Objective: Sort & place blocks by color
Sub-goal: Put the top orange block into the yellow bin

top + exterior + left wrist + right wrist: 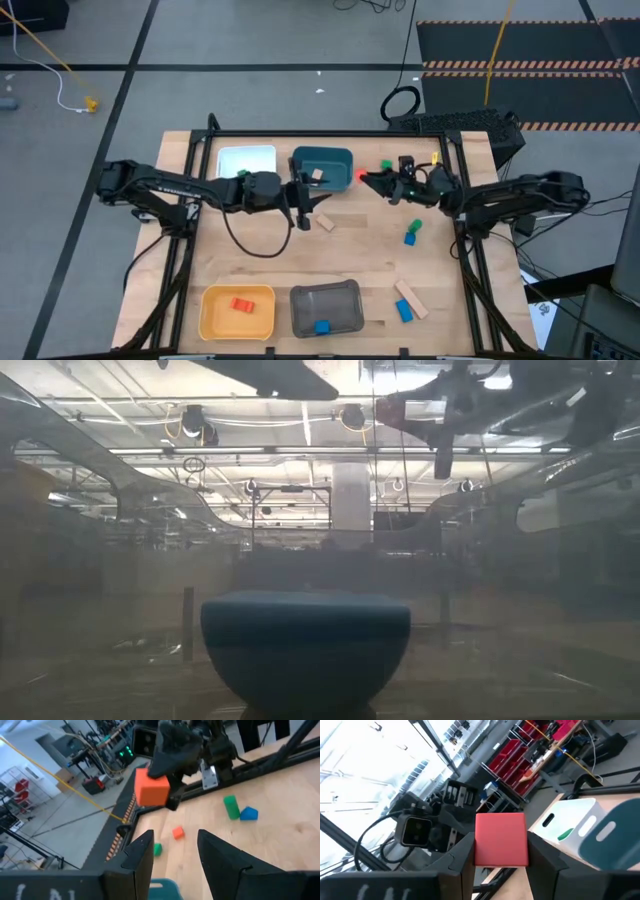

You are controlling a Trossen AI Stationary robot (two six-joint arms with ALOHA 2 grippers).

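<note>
Blocks are partly sorted, judged from the overhead view. The teal bin (322, 168) at the table's far edge serves as the landmark. A tan block (318, 176) is seen inside it, and a green piece (564, 834) sits in the white bin (246, 160) just to its left. Toward the near edge, a red block (240, 304) lies in the yellow bin (238, 311) and a blue block (321, 327) in the grey bin (326, 308).

A red cube (501, 839) is pinched in the right gripper (366, 180), held above the table just right of the teal bin. The left gripper (175, 854) is seen empty, fingers parted, at the bin's near-left corner.

Still loose on the table are a small red block (359, 175), green and blue blocks (412, 231), and tan blocks (326, 222). Roughly half appears left.
</note>
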